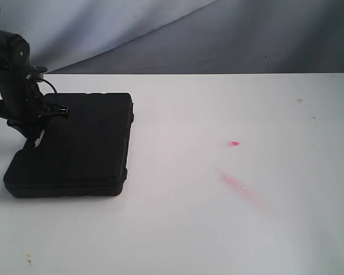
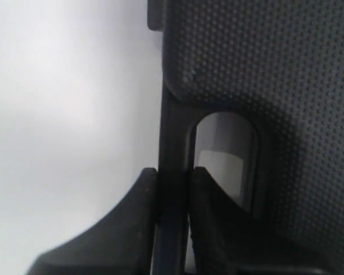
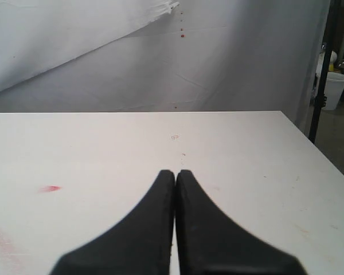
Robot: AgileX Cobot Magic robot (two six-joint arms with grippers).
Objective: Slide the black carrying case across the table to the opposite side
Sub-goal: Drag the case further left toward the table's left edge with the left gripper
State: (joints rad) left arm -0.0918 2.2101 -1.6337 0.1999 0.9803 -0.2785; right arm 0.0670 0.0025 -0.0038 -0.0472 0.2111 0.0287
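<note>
Exterior view: the black carrying case (image 1: 74,146) lies flat by the left edge of the white worktop (image 1: 246,229), nearer its far edge than its near one. The left arm (image 1: 14,97) reaches down to the case's left side. Left wrist view: the left claw (image 2: 172,172) is clamped on the case by its thin handle bar (image 2: 173,126), one finger (image 2: 132,217) on each side of it. Right wrist view: the right claw (image 3: 175,173) is closed, fingertips pressed together, above the worktop. A red spot (image 1: 234,143) and a pink-red smear (image 1: 238,184) mark the worktop to the case's right, well apart from it.
</note>
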